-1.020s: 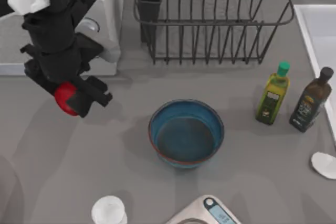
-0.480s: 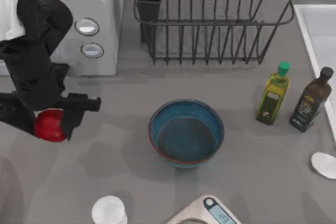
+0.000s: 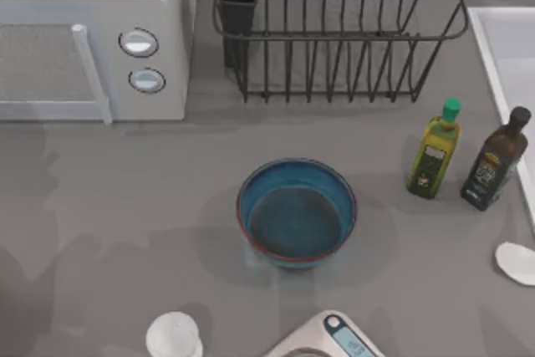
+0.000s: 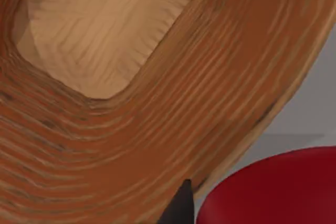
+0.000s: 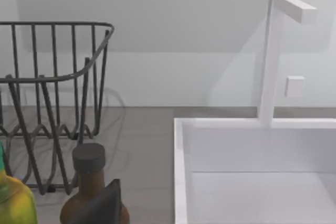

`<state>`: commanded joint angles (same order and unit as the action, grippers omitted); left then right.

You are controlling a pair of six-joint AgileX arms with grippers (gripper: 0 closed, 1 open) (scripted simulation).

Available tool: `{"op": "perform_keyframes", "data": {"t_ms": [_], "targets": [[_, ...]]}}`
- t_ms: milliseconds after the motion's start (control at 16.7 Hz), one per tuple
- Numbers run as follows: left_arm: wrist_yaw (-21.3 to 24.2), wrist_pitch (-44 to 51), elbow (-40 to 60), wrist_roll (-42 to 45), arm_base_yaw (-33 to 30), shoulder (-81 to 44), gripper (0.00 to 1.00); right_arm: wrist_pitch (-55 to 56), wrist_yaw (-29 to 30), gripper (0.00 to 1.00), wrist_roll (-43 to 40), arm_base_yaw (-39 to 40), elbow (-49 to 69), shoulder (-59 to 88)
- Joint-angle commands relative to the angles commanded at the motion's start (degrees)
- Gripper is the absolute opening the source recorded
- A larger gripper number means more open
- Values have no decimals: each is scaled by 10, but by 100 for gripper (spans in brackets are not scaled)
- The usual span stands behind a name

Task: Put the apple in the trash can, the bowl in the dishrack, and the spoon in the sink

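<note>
Blue, wide and deep, with a thin reddish-brown rim, the round bowl (image 3: 297, 213) sits near the middle of the grey bench (image 3: 125, 206), nothing inside it. Toward the far edge stands the large black wire dishrack (image 3: 334, 31), a dark cutlery cup at its left corner. The pale white-grey rectangular sink (image 3: 506, 64) lies along the right edge, and the small pale white spoon (image 3: 516, 262) rests just in front of it, at the bench's right edge. Between bowl and sink stand a yellow-green oil bottle with a green cap (image 3: 435, 150) and a dark brown bottle with a black cap (image 3: 495, 160). A white microwave box with two round knobs (image 3: 92, 39) fills the far left corner. At the near edge sit a round white cup (image 3: 174, 336) and a grey kitchen scale (image 3: 330, 340).

From the left wrist, the glossy red apple (image 4: 273, 187) shows close beside one dark pincer tip, above the open mouth of a brown woven wooden trash can (image 4: 131, 119); I cannot tell whether that pincer is clamped on the fruit. The right wrist looks across the sink's rim and white tap (image 5: 273, 56); its pincer's state I cannot tell.
</note>
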<state>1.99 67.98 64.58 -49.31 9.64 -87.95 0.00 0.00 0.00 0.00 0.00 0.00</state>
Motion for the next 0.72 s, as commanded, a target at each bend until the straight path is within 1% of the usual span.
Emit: {"op": "perform_keyframes", "data": {"t_ms": [180,300,420,720], "targets": [[-3,28,-2,-72,90,72,0,0,0,100,0,0,0,0],[-5,43,1,-102,128,106,0,0,0,100,0,0,0,0],[-6,51,3,-115,144,122,0,0,0,100,0,0,0,0],[-5,48,0,-113,141,120,0,0,0,100,0,0,0,0]]}}
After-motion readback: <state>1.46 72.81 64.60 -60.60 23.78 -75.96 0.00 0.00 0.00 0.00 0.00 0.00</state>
